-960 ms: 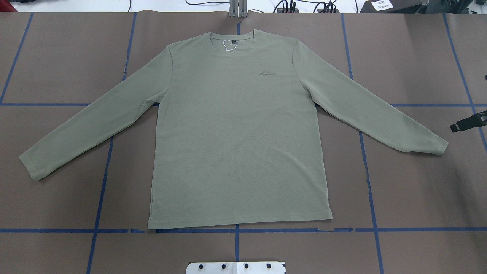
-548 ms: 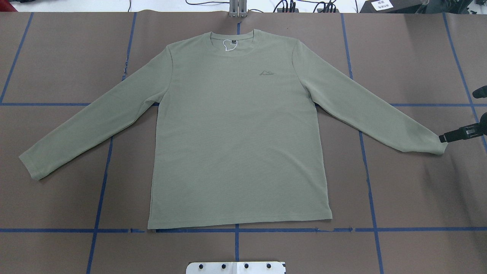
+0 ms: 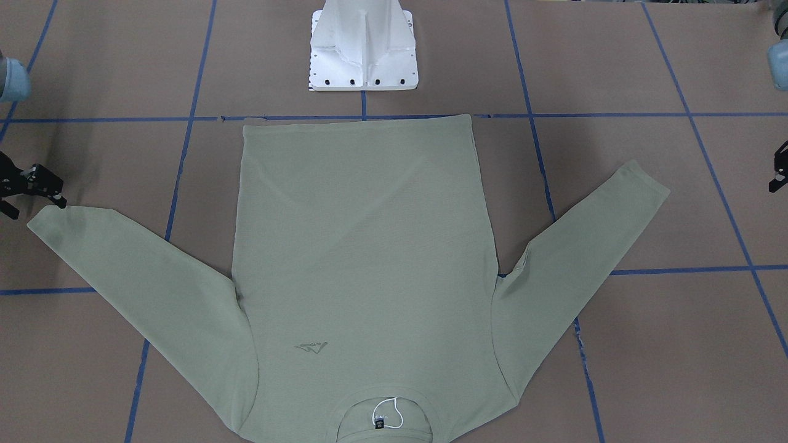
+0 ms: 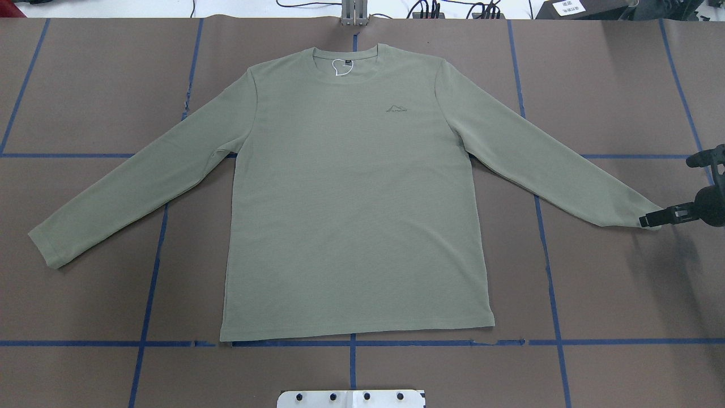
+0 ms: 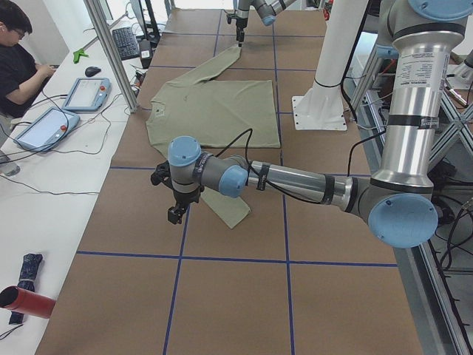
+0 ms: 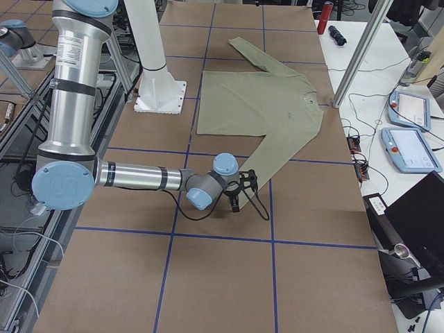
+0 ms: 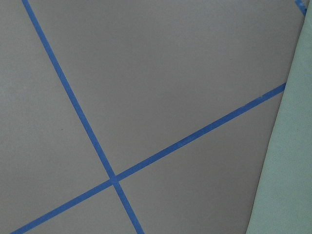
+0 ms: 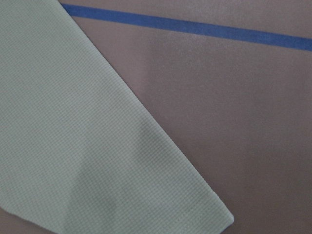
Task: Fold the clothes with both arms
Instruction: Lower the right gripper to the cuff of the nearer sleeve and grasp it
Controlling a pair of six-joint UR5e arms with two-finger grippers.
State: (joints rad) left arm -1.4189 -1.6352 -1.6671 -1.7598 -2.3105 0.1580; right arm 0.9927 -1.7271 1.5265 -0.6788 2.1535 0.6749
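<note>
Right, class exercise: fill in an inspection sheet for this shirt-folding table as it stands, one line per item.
surface: brown table with a blue tape grid.
job's things: green shirt spread flat, front up, both sleeves out, not yet folded.
clutter: nothing seen on the table.
grippers: right gripper looks open, one finger over a sleeve end; left gripper is apart from the other sleeve, state unclear.
cables: black cable loops off the left arm.
surroundings: white pedestal; person at a side bench with two tablets.
</note>
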